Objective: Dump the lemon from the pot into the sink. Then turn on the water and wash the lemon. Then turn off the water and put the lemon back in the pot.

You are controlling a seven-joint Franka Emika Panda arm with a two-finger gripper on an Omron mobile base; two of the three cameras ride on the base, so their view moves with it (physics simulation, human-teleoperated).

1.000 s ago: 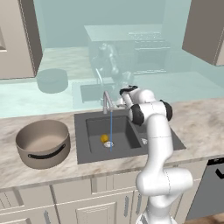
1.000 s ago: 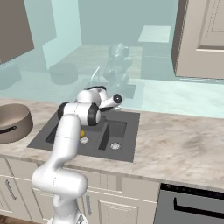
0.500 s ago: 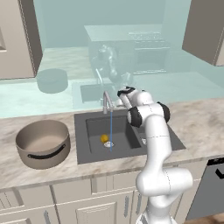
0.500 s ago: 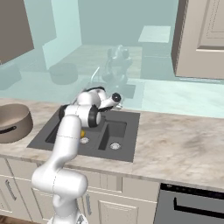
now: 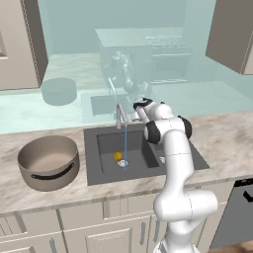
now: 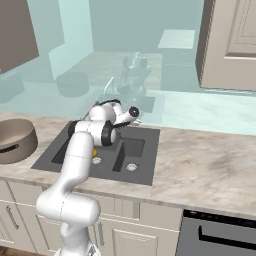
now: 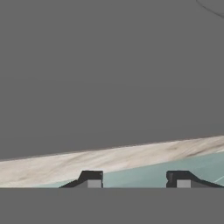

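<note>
Running water now falls from the faucet (image 5: 120, 114) beside the lemon (image 5: 117, 156) in the sink (image 5: 96, 170); gripper (image 5: 140, 104) has edged nearer the faucet, jaws apart and empty; shut-off next.

You have a marbled beige tabletop (image 5: 222, 136) running across the cabinets. The dark grey sink (image 5: 94, 168) is set into it near the middle, its larger basin on the left in the left base view. The taupe-brown pot (image 5: 48, 161) stands upright on the tabletop just beside the sink's left edge. To the right of the sink the stone lies bare, as your right base view confirms (image 6: 200, 165).
</note>
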